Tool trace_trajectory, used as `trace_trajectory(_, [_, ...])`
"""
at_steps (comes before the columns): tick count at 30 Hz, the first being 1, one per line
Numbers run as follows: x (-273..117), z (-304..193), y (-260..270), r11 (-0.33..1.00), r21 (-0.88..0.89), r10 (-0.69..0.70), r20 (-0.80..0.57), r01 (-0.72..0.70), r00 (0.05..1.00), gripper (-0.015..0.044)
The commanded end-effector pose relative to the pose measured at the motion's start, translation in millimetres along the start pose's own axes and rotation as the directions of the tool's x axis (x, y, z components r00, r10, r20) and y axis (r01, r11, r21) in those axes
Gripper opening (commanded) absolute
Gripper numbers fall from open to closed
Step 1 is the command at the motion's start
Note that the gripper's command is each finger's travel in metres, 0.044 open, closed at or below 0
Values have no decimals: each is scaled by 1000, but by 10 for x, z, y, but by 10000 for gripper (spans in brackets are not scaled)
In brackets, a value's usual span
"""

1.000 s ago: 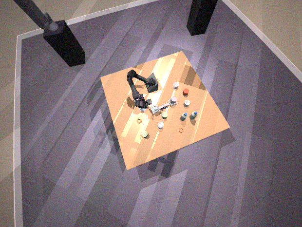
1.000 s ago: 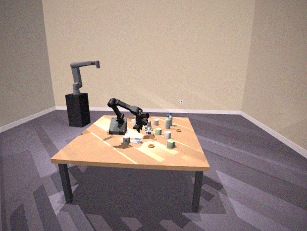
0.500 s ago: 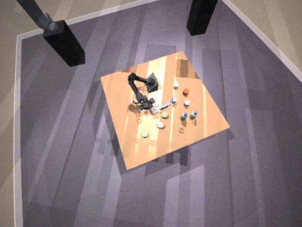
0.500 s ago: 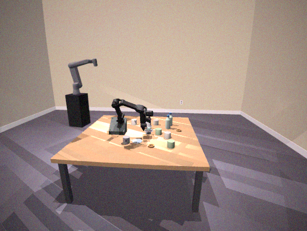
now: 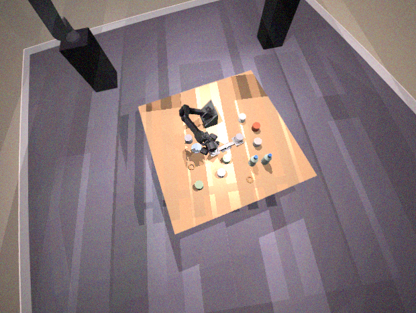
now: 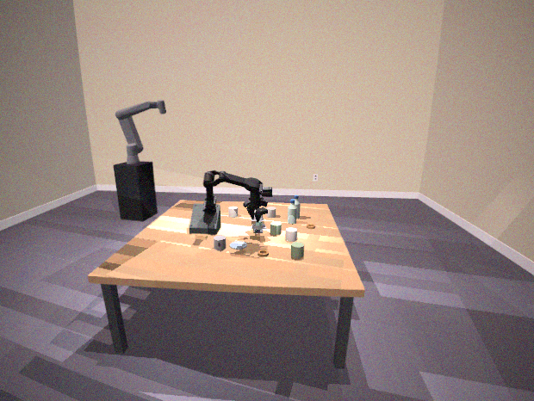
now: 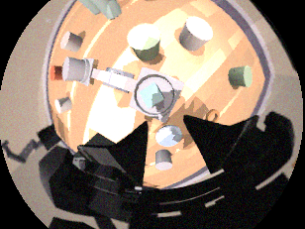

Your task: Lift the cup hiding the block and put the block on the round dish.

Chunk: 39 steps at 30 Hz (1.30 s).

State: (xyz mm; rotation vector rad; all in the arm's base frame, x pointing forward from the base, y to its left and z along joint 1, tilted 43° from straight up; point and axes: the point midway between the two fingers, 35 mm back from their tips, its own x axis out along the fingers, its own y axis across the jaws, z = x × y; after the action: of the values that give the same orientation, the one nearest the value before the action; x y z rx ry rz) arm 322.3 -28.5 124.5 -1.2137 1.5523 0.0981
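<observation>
Block (image 7: 152, 95) sits on the balance (image 7: 113, 79), ahead of the open, empty pincer (image 5: 210, 152) (image 6: 259, 219) (image 7: 165, 121).

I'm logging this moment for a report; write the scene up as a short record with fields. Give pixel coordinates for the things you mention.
block: pale green, uncovered, inside the ring at one end of the balance (image 5: 227, 146) (image 6: 257, 231) (image 7: 111, 78)
balance cup (image 5: 239, 137) (image 7: 75, 69): upright on the other end
dish (image 5: 196, 148) (image 6: 238, 245) (image 7: 168, 135): light blue, on the table, no block or cup on it
loose cup (image 5: 188, 138) (image 6: 220, 243) (image 7: 163, 159): gray, near the dish
gripper (image 5: 209, 148) (image 6: 258, 219) (image 7: 165, 121): open, holding nothing, near the block's end
task status: block not yet on the dish
likely next: grasping the block
</observation>
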Motion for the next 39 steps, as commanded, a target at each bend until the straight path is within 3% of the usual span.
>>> trace_trajectory(1, [-29, 133, 50, 991, -132, -13, -16, 11, 1000, 260])
trace_trajectory(9, [-86, 361, 160, 933, -358, -38, -38, 22, 999, 260])
trace_trajectory(39, [328, 352, 144, 932, -363, -39, -39, 23, 998, 260])
